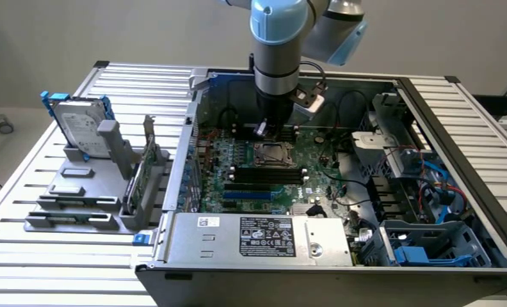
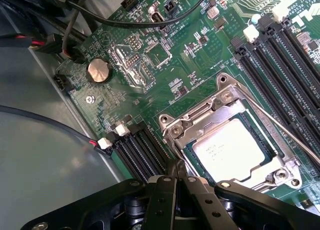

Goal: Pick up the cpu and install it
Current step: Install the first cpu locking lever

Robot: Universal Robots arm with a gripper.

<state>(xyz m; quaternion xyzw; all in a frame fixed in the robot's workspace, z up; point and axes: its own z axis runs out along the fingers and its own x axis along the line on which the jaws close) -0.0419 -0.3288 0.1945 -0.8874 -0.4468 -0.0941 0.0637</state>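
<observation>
The cpu point(image 2: 230, 149), a flat square chip with a shiny silver top, lies inside the motherboard socket frame point(image 2: 175, 127), whose metal bracket surrounds it. In the exterior view the socket point(image 1: 273, 155) sits mid-board in the open computer case. My gripper point(image 2: 177, 171) hovers just beside the socket's edge, fingers pressed together and holding nothing. In the exterior view the gripper point(image 1: 265, 130) hangs from the arm a little above and behind the socket.
Black memory slots point(image 2: 280, 65) flank the socket on both sides. Black cables point(image 2: 90, 15) and a coin battery point(image 2: 98, 70) lie near the board's edge. A hard drive in a blue frame point(image 1: 81, 125) stands on a grey rack outside the case. The power supply point(image 1: 253, 238) fills the case's front.
</observation>
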